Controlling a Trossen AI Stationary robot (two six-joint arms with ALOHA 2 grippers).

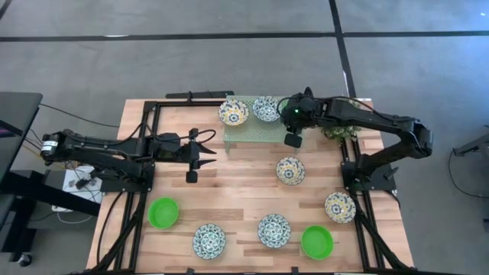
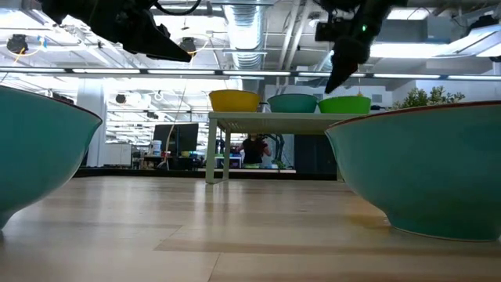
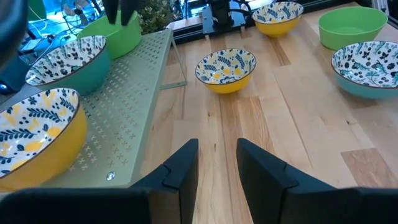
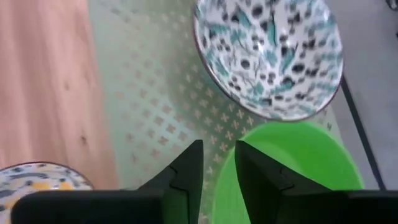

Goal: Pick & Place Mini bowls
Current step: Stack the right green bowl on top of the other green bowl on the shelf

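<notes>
Evidently we are stocking the rack (image 1: 252, 130): two patterned bowls (image 1: 234, 113) (image 1: 266, 108) sit on it, and a green bowl (image 4: 292, 168) rests at its right end, under our right gripper (image 4: 217, 177). Its fingers stand a narrow gap apart at that bowl's rim, clasping nothing that we can see. Our left gripper (image 3: 217, 171) waits near the rack's left end, its fingers also slightly parted and empty. Six bowls (image 1: 290, 169) remain scattered on the table (image 1: 237, 187). We find no readable writing anywhere.

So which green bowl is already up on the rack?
The green bowl right under the right claw, on the mesh rack beside two patterned bowls. The other two green bowls sit on the table.
</notes>
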